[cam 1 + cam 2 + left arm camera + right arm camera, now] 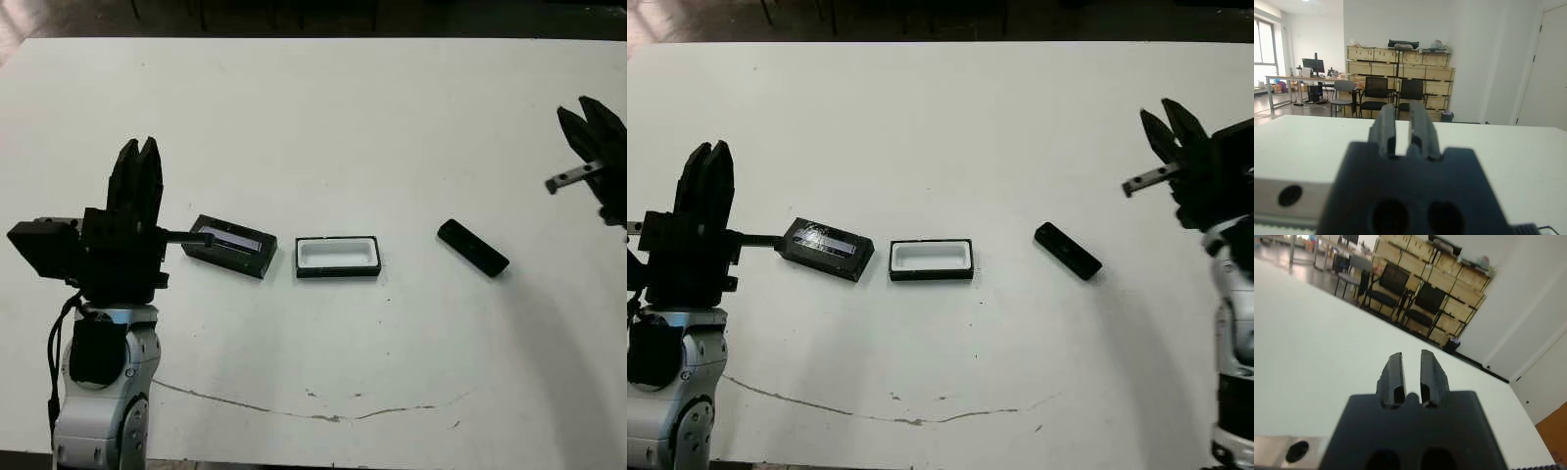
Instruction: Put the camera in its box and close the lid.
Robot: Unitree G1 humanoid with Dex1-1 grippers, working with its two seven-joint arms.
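Observation:
The camera (1068, 251), a slim black bar, lies slanted on the white table right of centre. The box (932, 259), a black tray with a white lining, sits empty in the middle. Just left of it lies the lid (826, 248), black with a glossy silvery strip on top. My left gripper (707, 157) is raised at the far left, beside the lid and apart from it, its fingers a narrow gap apart with nothing between them. My right gripper (1161, 116) hovers at the far right, beyond the camera, also narrowly open and holding nothing.
A thin dark crack (892, 416) runs across the table (950, 127) near its front edge. Beyond the far edge, the wrist views show an office with chairs (1375, 93) and shelves of wooden crates (1400, 63).

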